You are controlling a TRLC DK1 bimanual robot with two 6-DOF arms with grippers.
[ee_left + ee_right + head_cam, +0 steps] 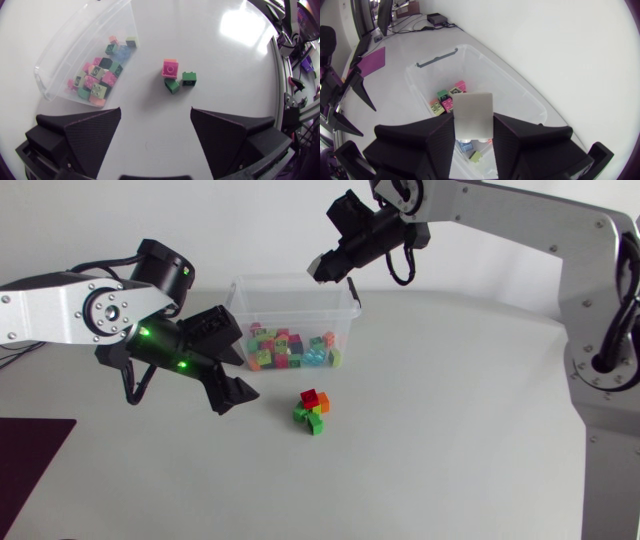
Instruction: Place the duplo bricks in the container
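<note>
**Stock on the bench: 1 brick held over the container, 1 small group loose**

Item 1, pale brick [473, 107]. You have it pinched in your right gripper [474, 120], with 1 finger on each side face. Its broad, plain face is turned to the wrist camera. Its longer side runs along the fingers, and its far end stands out past the fingertips. It hangs over the open container, above the rim nearest your right arm.

Item 2, container [236, 310]. Clear plastic, lid off, upright on the bench [450, 450]. In the head view its long axis runs side to side. On its floor lies a mixed heap of bricks [290, 348] in pink, green, orange and blue, facing every way.

Item 3, loose bricks [313, 412]. These sit on the bench just in front of the container, touching each other. There is 1 red on top, 1 orange beside it and green ones below, tipped at different angles. The group has no clear long axis.

Item 4, your left gripper [155, 109]. The fingers are spread wide and hold nothing. It hangs above the bench beside the container's left end. The loose bricks lie ahead of the gap between the fingers, well apart from both. The container lies ahead and off to one side.
</note>
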